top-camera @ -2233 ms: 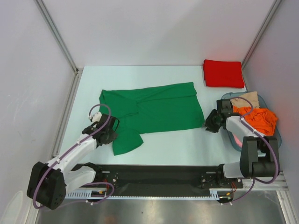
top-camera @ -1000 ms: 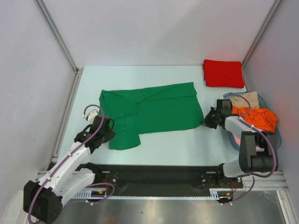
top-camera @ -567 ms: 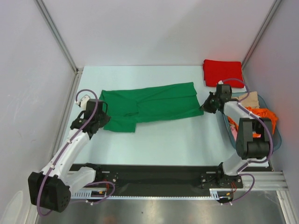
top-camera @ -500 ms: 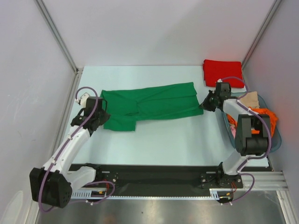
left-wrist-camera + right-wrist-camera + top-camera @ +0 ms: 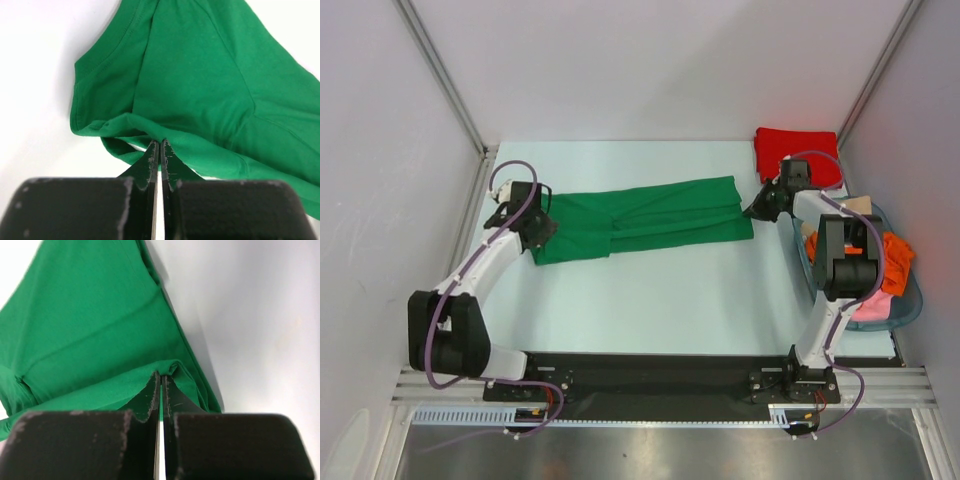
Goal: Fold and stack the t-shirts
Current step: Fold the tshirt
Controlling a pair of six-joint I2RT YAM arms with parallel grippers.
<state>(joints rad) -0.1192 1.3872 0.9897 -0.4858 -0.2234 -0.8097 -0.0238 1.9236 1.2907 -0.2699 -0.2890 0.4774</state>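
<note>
We've got the left tool [image 5: 159, 146] and right tool [image 5: 160, 376] each pinched tight on an end of the green t-shirt [image 5: 640, 210], stretched across the counter [image 5: 670, 290]; folded red t-shirt [image 5: 798, 155] sits far right.

A pale, faintly blue-green desk [image 5: 660, 300] fills the middle of the overhead view, matte and evenly lit, with only soft, short shadows on it. Plain white panels close it in on three sides: a back wall [image 5: 650, 60], a left wall [image 5: 380, 160] and a right wall [image 5: 920, 110]. Where the panels meet, a silvery left post [image 5: 440, 75] and a right post [image 5: 882, 70] slant upward. A metal rail [image 5: 460, 265] runs along the foot of the left wall. At the near edge lies a black strip [image 5: 650, 368], and below it a brushed steel surface [image 5: 650, 455] with dull reflections. In the wrist views the desk looks almost white.
</note>
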